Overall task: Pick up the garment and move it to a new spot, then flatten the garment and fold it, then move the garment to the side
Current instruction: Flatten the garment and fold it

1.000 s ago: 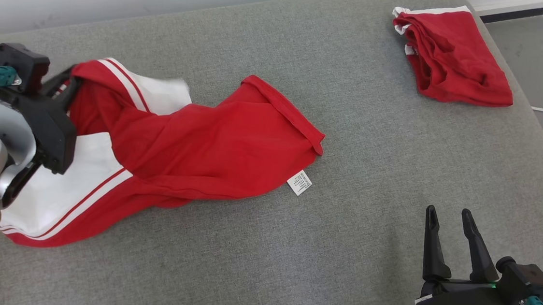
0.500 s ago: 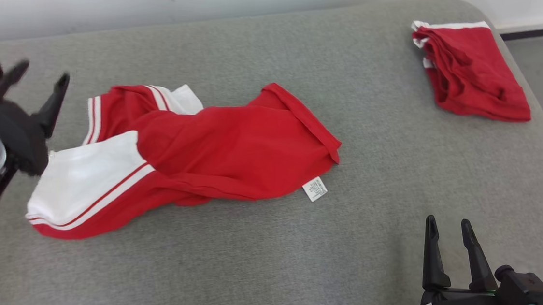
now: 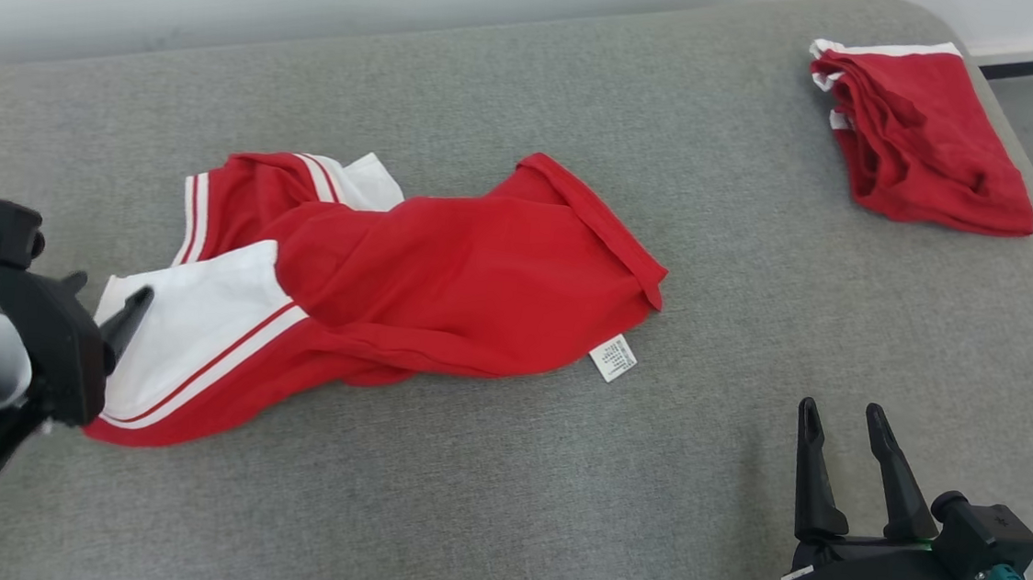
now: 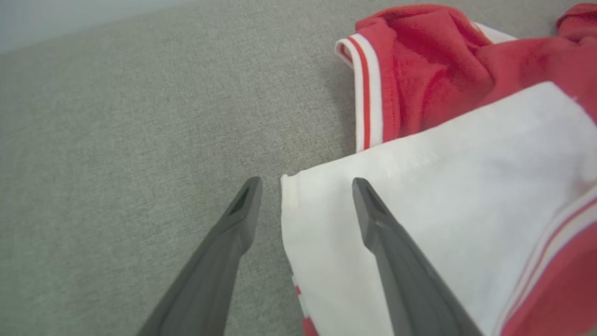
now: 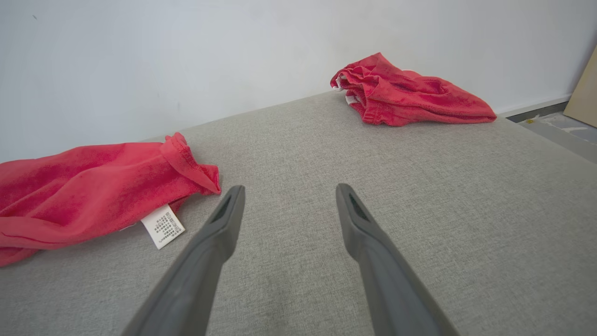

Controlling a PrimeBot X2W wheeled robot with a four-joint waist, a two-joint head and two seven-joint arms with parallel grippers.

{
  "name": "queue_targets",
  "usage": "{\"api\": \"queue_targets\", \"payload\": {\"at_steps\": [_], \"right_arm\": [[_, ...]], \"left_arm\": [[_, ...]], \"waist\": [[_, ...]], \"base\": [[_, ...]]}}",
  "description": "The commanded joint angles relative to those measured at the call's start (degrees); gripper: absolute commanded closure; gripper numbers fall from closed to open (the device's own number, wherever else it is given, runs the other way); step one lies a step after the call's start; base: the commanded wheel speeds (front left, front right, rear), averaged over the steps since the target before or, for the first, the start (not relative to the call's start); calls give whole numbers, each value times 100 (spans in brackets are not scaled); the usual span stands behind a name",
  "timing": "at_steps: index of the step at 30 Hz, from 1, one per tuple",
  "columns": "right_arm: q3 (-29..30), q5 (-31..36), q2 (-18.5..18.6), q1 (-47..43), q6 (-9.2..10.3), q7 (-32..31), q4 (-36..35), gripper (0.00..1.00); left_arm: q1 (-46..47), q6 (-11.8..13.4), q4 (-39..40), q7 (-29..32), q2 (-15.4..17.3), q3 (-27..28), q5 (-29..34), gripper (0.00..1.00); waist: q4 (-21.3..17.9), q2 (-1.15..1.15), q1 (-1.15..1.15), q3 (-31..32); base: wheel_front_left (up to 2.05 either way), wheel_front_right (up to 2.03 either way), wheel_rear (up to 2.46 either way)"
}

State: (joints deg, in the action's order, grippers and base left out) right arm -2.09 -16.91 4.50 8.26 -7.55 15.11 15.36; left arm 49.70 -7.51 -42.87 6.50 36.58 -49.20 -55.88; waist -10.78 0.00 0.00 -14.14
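Cut off or unclear: arm of left gripper point(image 3: 108, 290) runs out of head view at 8 o'clock, and its body covers the lower-left hem of garment point(image 3: 406, 291). The garment is bunched, so folds hide its cut. Print on label point(image 3: 613, 358) is too small to read. Left wrist view crops the garment at 3 o'clock.

Materials: garment is soft matte red cloth with a white panel point(image 4: 419, 224) and thin red-white stripes at the hems. It lies crumpled mid-left on pad point(image 3: 554, 514), grey woven fabric. Second red piece point(image 3: 925, 138), folded, lies at 1 o'clock, well apart.

The left gripper's fingers are spread wide, gripping nothing. The panel's corner lies between the tips; contact unclear. The rest of the garment runs off toward its 2 o'clock.

The right gripper point(image 3: 840, 417) is spread wide and empty at 5 o'clock over bare pad. Label end of garment at its 10 o'clock, apart.
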Motion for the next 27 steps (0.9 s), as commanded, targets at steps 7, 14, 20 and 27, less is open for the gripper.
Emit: {"api": "queue_targets", "payload": {"at_steps": [7, 14, 20, 27], "right_arm": [[27, 2, 1, 4, 15, 4, 28, 0], [109, 31, 29, -60, 15, 4, 24, 0], [170, 60, 79, -188, 15, 4, 35, 0], [291, 52, 105, -490, 15, 4, -29, 0]], "left_arm": [[-120, 13, -318, 337, 17, -207, 10, 0], [59, 12, -284, -168, -41, -194, 20, 100], [103, 12, 74, -1084, -112, -104, 158, 100], [-837, 215, 1537, -1830, 105, -16, 2, 100]], "waist": [[-240, 0, 0, -75], [-156, 0, 0, 40], [141, 0, 0, 325], [640, 0, 0, 648]], "base": [[0, 0, 0], [0, 0, 0], [0, 0, 0], [0, 0, 0]]}}
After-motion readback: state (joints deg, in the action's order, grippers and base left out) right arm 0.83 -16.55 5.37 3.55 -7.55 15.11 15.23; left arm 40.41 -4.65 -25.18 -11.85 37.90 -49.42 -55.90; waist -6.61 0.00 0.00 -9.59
